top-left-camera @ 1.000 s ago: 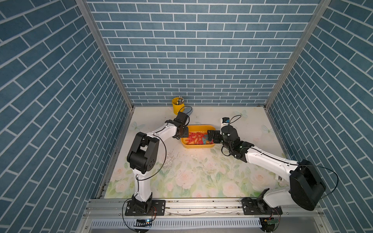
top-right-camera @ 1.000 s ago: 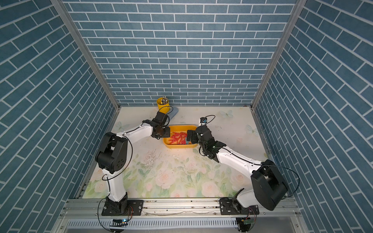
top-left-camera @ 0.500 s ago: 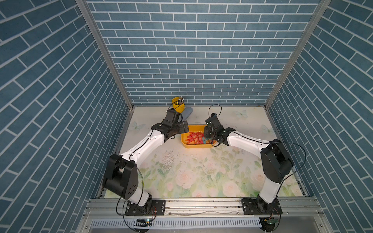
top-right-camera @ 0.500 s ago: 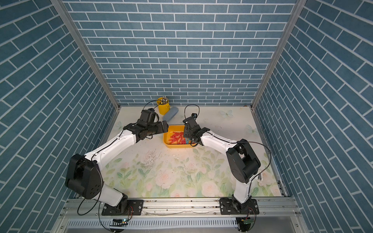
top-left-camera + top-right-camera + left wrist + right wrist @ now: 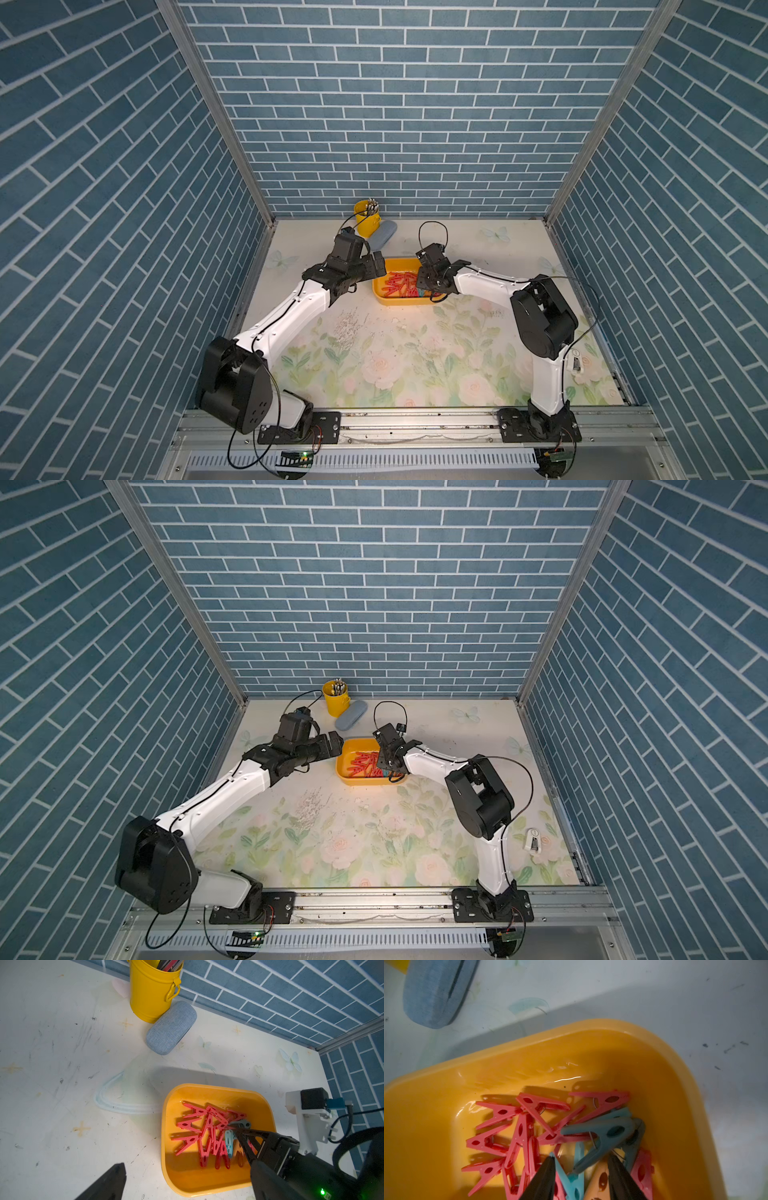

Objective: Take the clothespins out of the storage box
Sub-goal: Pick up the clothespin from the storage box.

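Note:
The storage box (image 5: 399, 302) (image 5: 365, 781) is a shallow yellow-orange tray at the back middle of the table. It holds a heap of clothespins (image 5: 397, 284) (image 5: 519, 1132), mostly red, with teal ones and an orange one at the right end. My right gripper (image 5: 581, 1160) reaches down into that end. Its jaws are narrowed onto a light teal clothespin (image 5: 571, 1180), and a darker teal pin (image 5: 608, 1132) lies just ahead of the tips. My left gripper (image 5: 380, 266) hovers open at the box's left end with nothing in it. The left wrist view shows both of its fingers (image 5: 112, 1180).
A tall yellow pen cup (image 5: 366, 218) (image 5: 151, 991) and a grey-blue oval case (image 5: 383, 235) (image 5: 171, 1027) stand just behind the box by the back wall. A small white object (image 5: 533, 840) lies near the table's right edge. Brick walls close in three sides.
My right gripper has moved from the box's right end in over the pins and its jaws have narrowed. My left gripper has opened wider and pulled back a little from the box's left end.

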### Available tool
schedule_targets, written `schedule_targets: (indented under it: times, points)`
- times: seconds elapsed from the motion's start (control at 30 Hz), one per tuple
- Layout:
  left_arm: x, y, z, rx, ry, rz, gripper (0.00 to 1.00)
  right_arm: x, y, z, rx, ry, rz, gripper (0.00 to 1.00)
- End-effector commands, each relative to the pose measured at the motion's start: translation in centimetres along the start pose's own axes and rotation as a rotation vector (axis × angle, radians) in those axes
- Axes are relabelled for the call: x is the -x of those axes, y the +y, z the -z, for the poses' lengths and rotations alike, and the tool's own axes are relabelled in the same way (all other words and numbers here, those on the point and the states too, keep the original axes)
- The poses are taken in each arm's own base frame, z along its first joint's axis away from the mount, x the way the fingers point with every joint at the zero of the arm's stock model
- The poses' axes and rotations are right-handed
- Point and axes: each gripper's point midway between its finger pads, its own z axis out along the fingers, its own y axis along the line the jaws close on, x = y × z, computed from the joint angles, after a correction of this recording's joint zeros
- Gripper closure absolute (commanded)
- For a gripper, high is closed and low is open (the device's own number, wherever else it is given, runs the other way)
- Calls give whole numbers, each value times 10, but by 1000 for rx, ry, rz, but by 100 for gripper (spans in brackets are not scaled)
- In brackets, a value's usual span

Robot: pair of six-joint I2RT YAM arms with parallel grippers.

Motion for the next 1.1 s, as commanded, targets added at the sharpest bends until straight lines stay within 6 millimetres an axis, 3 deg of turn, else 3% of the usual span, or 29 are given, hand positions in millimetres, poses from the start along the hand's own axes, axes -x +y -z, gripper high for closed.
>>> schedule_targets:
  times: [0.0,0.33,0.6,0.83,1.07]
  points:
    - [0,1,5,-7,-12,-3,1,-1,-3,-6,-25,29,-49,59]
    - [1,0,9,-13,-13,2,0,-7,-16,-15,-58,58,-70,64]
    - [-1,3,13,-10,-17,9,0,-1,-17,-16,-61,44,-65,87]
    - [0,3,18,-13,-25,10,1,20,-6,9,-26,-18,-49,100]
    - [-3,0,19,-33,-16,10,1,26,1,44,-7,-57,2,100]
